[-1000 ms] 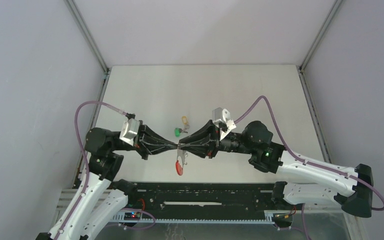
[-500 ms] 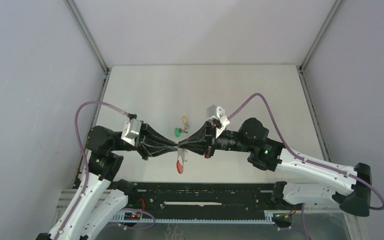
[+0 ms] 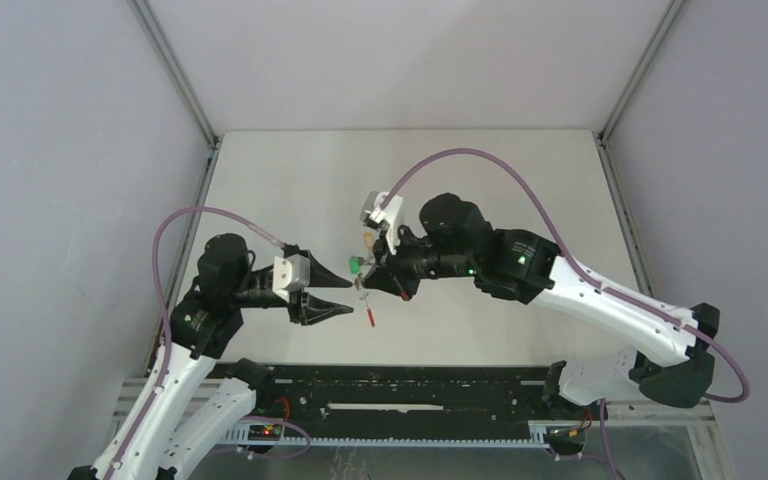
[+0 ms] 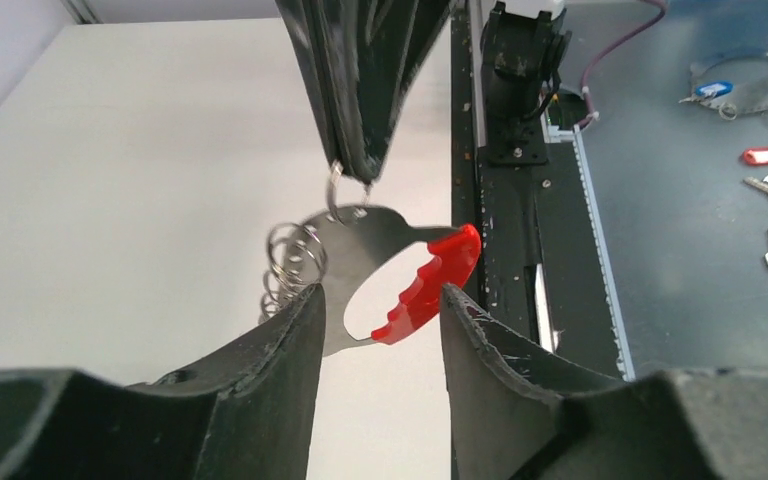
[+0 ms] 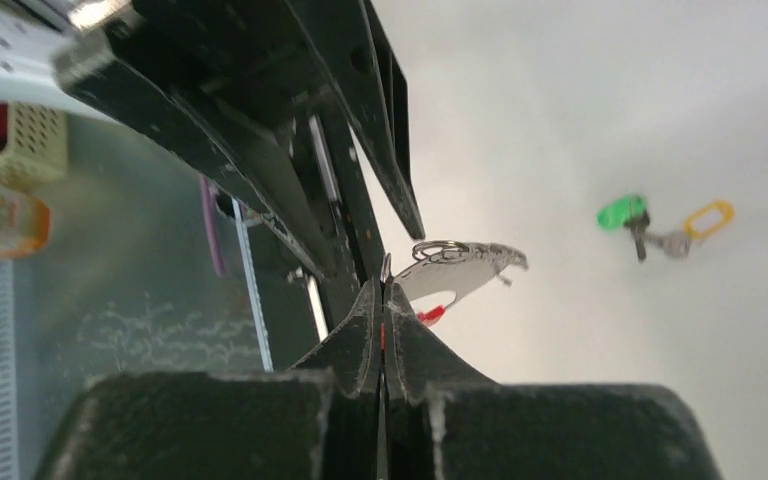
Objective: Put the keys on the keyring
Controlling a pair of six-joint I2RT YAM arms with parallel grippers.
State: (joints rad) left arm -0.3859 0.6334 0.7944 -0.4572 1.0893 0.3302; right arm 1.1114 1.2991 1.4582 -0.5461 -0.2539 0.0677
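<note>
**Left hand lets go; the ring now hangs from the right gripper alone**

A second ago both grippers were pinched nose to nose on the keyring, close to the middle of the counter's near edge. Now my left gripper (image 3: 343,299) has released and stayed close by. Its fingers stand apart, and in its wrist view the keyring (image 4: 375,232) hangs in the gap between them, touching neither.

The right gripper (image 3: 362,284) is clamped on one of the small wire loops at the top of the ring. Its own wrist view shows the fingers pressed together with the wire caught between them. That arm has turned and kept the ring roughly where it was. The grey plate dangles below the pinch with its red section (image 4: 428,285) lowest. The tip is well clear of the surface.

The two keys lie together just beyond the ring, left of centre. The green-headed key (image 3: 357,264) is nearer, the yellow-headed key (image 3: 367,240) sits just behind it, and their shanks appear to meet. Neither is on the ring yet.

I read this as a finished handover: the right holds the ring beside the keys, and the left is free to fetch one. The ring hangs from a single thin loop, so I expect it to swing, and threading will need it still.
</note>
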